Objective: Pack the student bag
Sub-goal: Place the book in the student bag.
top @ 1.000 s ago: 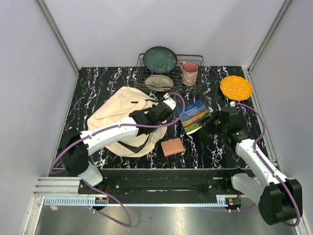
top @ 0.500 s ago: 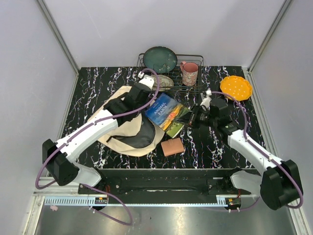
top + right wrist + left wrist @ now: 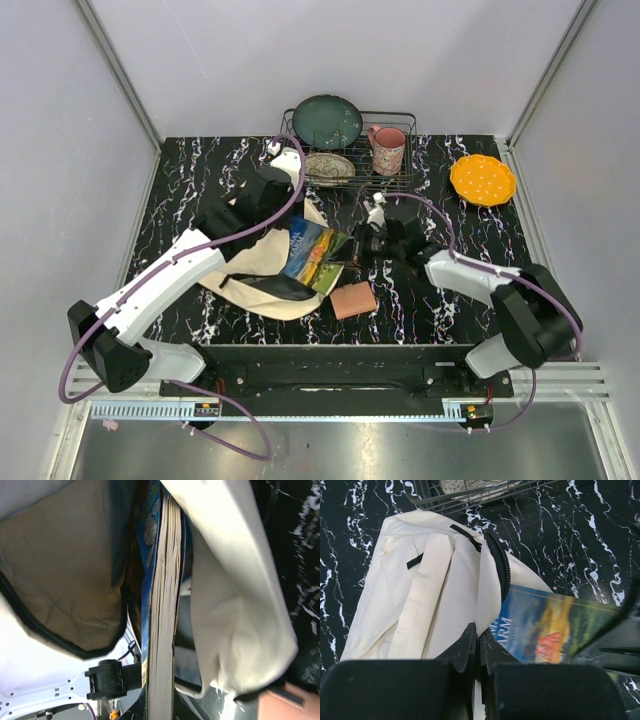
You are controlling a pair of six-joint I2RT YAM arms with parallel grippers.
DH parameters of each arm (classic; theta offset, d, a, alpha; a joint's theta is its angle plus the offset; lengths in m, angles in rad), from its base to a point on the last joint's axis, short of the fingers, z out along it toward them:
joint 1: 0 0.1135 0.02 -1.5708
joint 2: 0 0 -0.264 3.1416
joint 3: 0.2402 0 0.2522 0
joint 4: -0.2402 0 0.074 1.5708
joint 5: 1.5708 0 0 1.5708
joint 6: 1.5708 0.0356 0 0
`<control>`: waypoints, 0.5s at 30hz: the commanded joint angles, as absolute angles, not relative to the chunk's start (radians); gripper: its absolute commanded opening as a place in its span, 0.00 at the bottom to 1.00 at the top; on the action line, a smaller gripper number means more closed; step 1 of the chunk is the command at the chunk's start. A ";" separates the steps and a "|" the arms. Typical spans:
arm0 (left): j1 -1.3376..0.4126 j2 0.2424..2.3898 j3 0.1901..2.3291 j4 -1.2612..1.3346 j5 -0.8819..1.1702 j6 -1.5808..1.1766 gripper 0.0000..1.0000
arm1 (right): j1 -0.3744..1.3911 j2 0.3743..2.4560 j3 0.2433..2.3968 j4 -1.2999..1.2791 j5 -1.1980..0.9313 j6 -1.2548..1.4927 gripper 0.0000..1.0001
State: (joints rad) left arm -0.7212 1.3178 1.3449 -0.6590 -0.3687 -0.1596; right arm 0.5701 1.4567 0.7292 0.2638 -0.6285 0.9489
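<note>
The cream student bag [image 3: 250,262] lies left of centre with its black-lined mouth open to the right. My left gripper [image 3: 262,207] is shut on the bag's upper flap and holds it lifted; the left wrist view shows the fingers [image 3: 470,645] pinching the cream cloth [image 3: 420,590] beside the black zipper [image 3: 502,575]. My right gripper [image 3: 362,245] is shut on a blue picture book [image 3: 314,255] that has only its leading edge in the mouth. The right wrist view shows the book's page edge [image 3: 162,605] between the tan bag lining [image 3: 65,570] and the cream outer wall [image 3: 235,605].
A pink block [image 3: 352,299] lies just in front of the book. A wire dish rack [image 3: 395,180] at the back holds a teal plate [image 3: 327,121], a patterned plate [image 3: 325,168] and a pink mug [image 3: 388,150]. An orange plate [image 3: 482,179] lies at the back right.
My right gripper has carried the book leftward from the table's middle into the bag's mouth. My left gripper has pulled the flap up and back toward the rack, widening the opening.
</note>
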 commanded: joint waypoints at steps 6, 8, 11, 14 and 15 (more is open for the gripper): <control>-0.726 1.258 1.384 -0.545 -0.273 -0.215 0.00 | 0.658 1.669 0.925 0.578 -0.578 1.081 0.00; -0.726 1.255 1.379 -0.540 -0.264 -0.224 0.00 | 0.667 1.756 0.949 0.644 -0.565 1.127 0.00; -0.726 1.250 1.373 -0.534 -0.264 -0.232 0.00 | 0.698 1.848 1.046 0.644 -0.497 1.166 0.02; -0.724 1.255 1.374 -0.535 -0.267 -0.236 0.00 | 0.728 1.929 1.133 0.617 -0.405 1.203 0.02; -0.724 1.253 1.373 -0.534 -0.265 -0.241 0.00 | 0.735 1.945 1.158 0.598 -0.364 1.209 0.02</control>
